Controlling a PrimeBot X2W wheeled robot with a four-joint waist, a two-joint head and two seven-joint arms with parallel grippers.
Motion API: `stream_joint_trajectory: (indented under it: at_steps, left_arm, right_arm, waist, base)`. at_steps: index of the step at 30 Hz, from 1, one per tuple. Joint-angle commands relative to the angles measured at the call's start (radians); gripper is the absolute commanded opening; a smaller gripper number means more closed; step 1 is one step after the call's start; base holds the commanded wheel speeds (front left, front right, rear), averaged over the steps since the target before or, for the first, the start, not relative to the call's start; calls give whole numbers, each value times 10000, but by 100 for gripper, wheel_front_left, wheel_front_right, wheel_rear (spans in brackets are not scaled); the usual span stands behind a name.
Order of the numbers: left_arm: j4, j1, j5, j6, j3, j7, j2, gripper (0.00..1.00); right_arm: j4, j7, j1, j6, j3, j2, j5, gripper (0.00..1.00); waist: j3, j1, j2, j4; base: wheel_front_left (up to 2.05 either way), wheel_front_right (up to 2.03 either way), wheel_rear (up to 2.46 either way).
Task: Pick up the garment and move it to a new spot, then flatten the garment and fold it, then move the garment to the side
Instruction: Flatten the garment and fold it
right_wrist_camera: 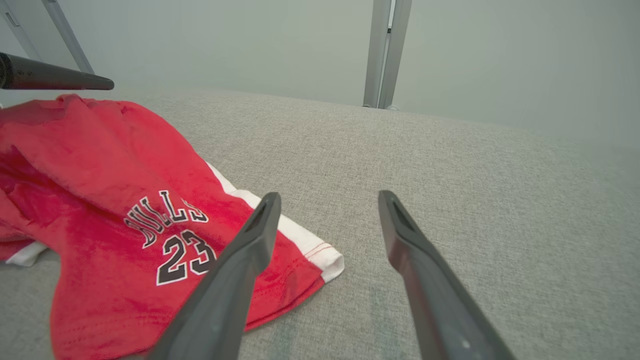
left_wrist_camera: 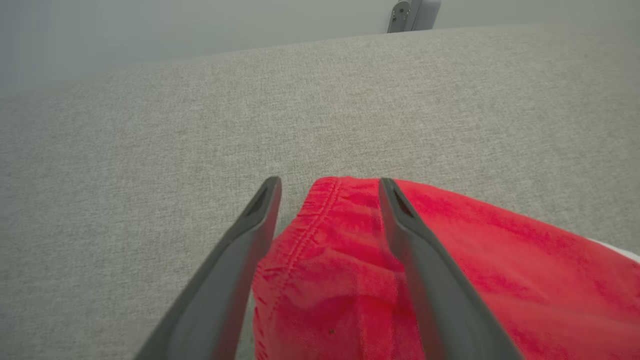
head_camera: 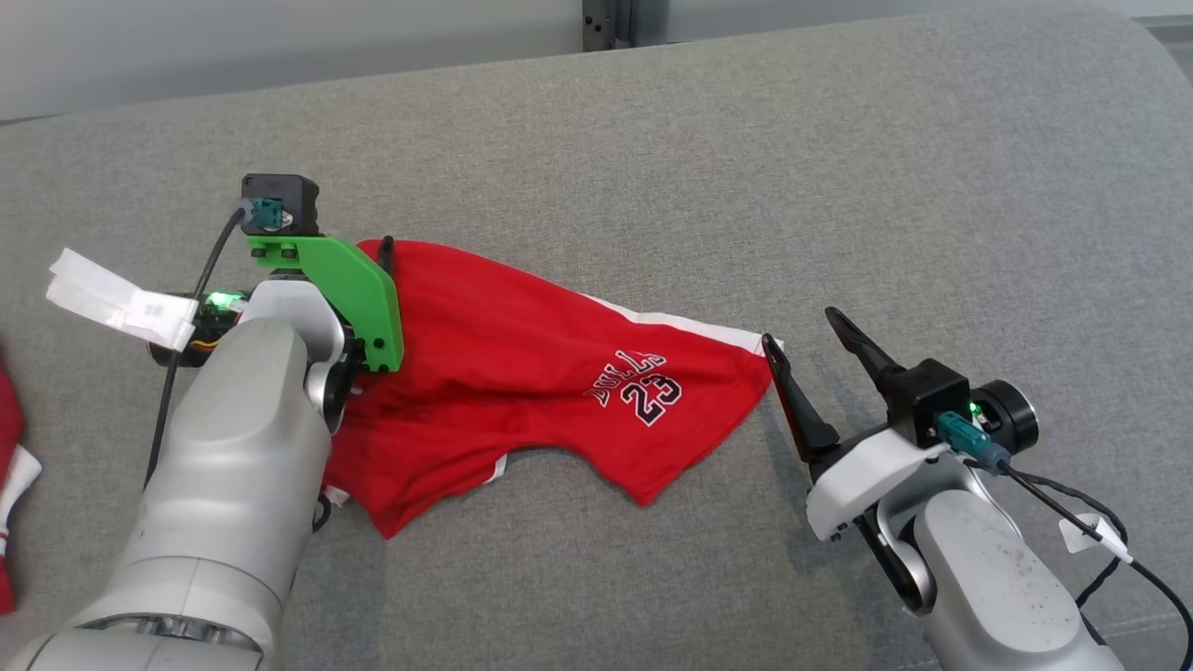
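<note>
The garment (head_camera: 522, 363) is a pair of red shorts with white trim and "BULLS 23" print, lying spread and creased on the grey fabric surface (head_camera: 746, 168). My left gripper (left_wrist_camera: 328, 182) is open at the shorts' far left corner, its two fingers straddling the gathered waistband edge (left_wrist_camera: 310, 220). One left fingertip (head_camera: 387, 250) shows past the green mount. My right gripper (head_camera: 802, 328) is open at the shorts' right corner. Its left finger (right_wrist_camera: 240, 270) lies over the white-trimmed hem (right_wrist_camera: 305, 245) and its other finger is over bare surface. Nothing is gripped.
Another red and white cloth (head_camera: 9, 457) lies at the left edge. A white tape tag (head_camera: 116, 296) hangs on the left arm's cable. A metal post (head_camera: 606, 19) stands behind the surface's far edge. Open grey surface stretches to the back and right.
</note>
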Motion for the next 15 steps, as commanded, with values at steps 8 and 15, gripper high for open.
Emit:
stream_joint_trajectory:
  at_steps: [8,15]
  left_arm:
    - [650,-667,-16,63,-146,549,316,100]
    - [864,-409,26,97,-329,713,376,100]
  right_arm:
    - [33,-30,-197,-10,115,17,-23,100]
    - [34,-30,-274,-10,228,4,25,100]
  waist:
    - [291,0,0,-342]
    - [402,0,0,-517]
  base:
    - [0,0,0]
    - [0,0,0]
